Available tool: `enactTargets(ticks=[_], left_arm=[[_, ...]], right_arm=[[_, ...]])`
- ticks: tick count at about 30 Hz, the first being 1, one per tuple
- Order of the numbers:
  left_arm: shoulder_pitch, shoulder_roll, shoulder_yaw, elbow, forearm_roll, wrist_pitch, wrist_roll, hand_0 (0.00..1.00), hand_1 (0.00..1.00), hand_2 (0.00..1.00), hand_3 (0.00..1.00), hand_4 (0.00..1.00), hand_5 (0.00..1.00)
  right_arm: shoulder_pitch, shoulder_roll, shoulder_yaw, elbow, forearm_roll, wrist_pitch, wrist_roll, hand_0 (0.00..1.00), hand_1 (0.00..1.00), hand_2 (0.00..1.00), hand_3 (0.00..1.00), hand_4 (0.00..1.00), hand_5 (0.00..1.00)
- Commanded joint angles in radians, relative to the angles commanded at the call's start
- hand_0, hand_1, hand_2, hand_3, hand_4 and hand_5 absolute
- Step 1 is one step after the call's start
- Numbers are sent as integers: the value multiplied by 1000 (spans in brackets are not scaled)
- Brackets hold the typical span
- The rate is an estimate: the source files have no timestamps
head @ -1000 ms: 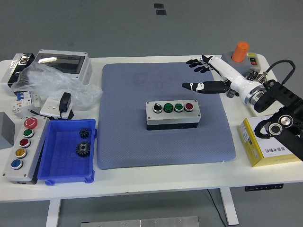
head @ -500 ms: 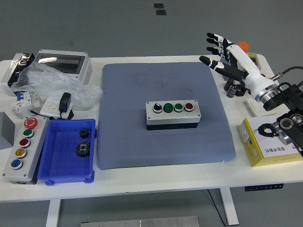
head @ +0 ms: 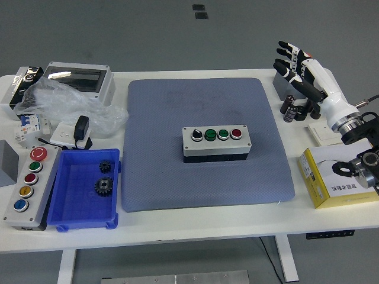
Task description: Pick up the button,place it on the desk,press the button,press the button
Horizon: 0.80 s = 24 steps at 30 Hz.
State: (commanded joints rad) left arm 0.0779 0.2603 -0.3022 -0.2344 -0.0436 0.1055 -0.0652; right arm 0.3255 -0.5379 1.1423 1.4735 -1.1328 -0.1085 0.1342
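Head view: we see the white tabletop [head: 195,228] with a blue-grey mat [head: 207,177] filling its middle. The button box [head: 215,144], with a black selector and green, green and red caps in a row, sits at the centre of the mat, with bare mat on all four sides of it and nothing touching it. Along the left edge of the frame the room is tight: a blue bin [head: 71,219] holding gears, a grey panel of coloured buttons [head: 26,186], a white adapter [head: 74,133], crumpled plastic wrap [head: 65,100] and a clear-lidded enclosure [head: 80,80]. At the right edge lie a yellow carton [head: 334,177] and, above it, a grey block [head: 283,89] and some small parts.

The right robot hand [head: 299,68] is raised in the upper right of the frame, past the mat's right edge and well apart from the button box. Its fingers [head: 288,46] are spread and released, holding nothing and touching nothing we can make out.
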Motion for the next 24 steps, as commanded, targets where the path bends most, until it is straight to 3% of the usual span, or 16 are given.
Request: enactTargets(ticks=[24], left_arm=[[-12, 14, -52, -4, 46, -29, 22, 706, 743, 682, 726, 778, 446]], right_arm=[[-110, -37, 184, 54, -51, -22, -5, 914, 861, 903, 965, 998, 813]])
